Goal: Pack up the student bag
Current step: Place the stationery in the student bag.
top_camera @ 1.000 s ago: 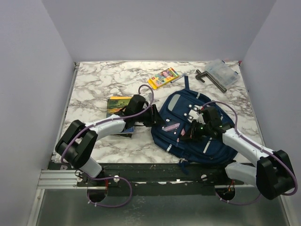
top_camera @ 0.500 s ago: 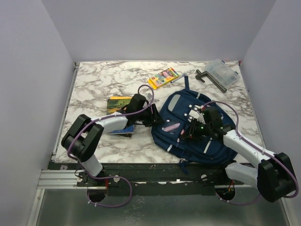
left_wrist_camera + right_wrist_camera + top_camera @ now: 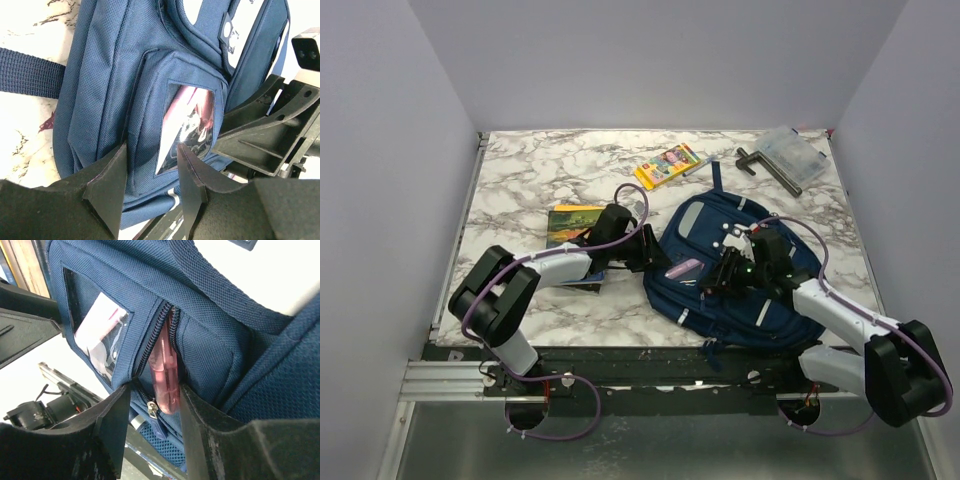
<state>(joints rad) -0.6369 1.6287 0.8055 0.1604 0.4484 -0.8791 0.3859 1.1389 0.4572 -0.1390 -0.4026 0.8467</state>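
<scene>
1. Bag (image 3: 692, 222) lies flat on the table (image 3: 520, 170), at 4 o'clock from its centre; handle toward 12.
2. Left gripper (image 3: 151, 150) sits at the bag's 9 o'clock edge; fingers part shut on the fabric, beside a clear window (image 3: 187, 125).
3. Right gripper (image 3: 155, 390) is over the bag's middle; fingers spread, either side of an open zip (image 3: 161, 322); a pink item (image 3: 165, 370) sticks out.
</scene>
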